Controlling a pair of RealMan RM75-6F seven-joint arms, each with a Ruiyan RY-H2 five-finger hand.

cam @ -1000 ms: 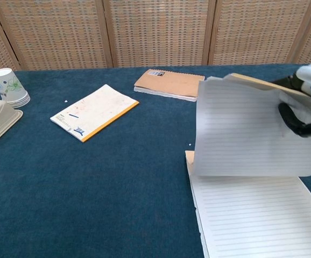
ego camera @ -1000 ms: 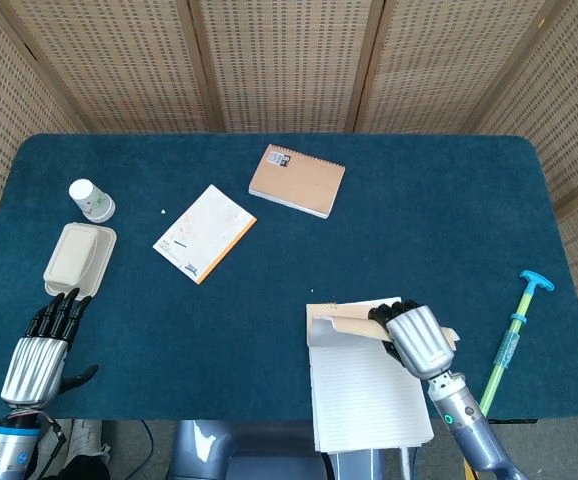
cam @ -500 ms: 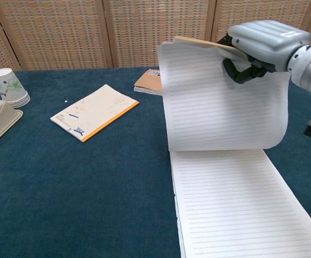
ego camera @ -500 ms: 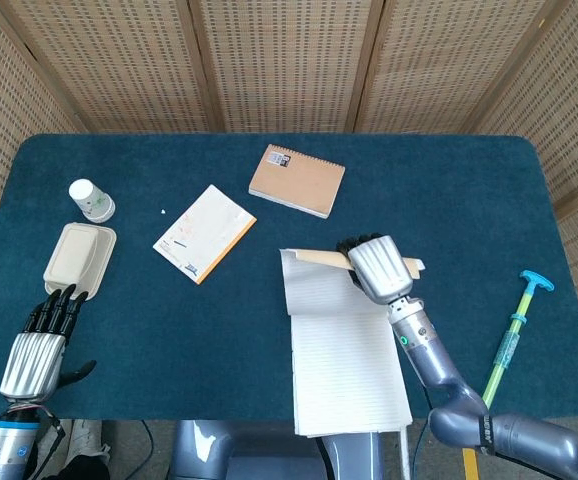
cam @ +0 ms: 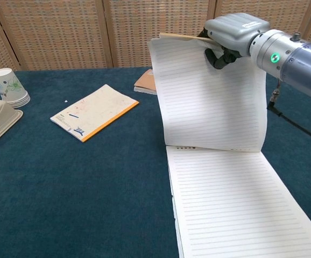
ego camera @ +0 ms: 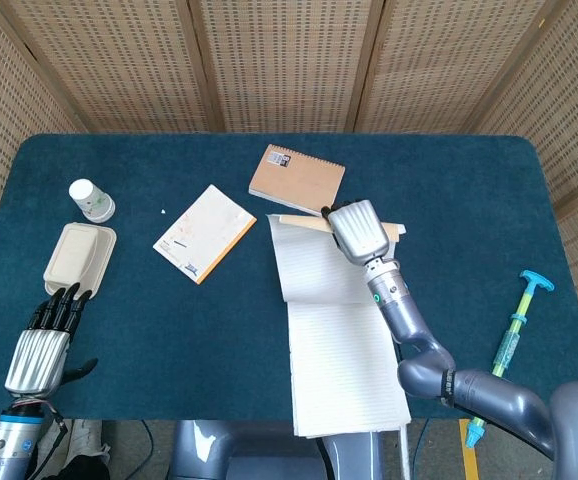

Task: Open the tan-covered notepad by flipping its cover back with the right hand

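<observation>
The notepad (ego camera: 347, 370) lies open at the table's near edge, its lined page (cam: 236, 204) facing up. My right hand (ego camera: 357, 230) grips the tan cover (ego camera: 299, 222) together with a lined sheet (cam: 212, 102) and holds them raised above the pad's top edge. In the chest view the right hand (cam: 232, 32) is high at the upper right, with the cover's thin tan edge (cam: 182, 37) sticking out to the left and the sheet hanging down from it. My left hand (ego camera: 41, 350) rests at the near left corner, fingers stretched out, holding nothing.
On the blue table (ego camera: 449, 190) lie a tan spiral notebook (ego camera: 297, 180) just beyond the raised cover, a white pad with an orange edge (ego camera: 205, 232), a paper cup (ego camera: 91, 200) and a beige lidded container (ego camera: 79, 258) at far left. A green-blue tool (ego camera: 514, 330) lies at right.
My right hand has carried the cover and sheet up and away from me, toward the spiral notebook. The sheet now hangs nearly straight. The left hand has stayed put.
</observation>
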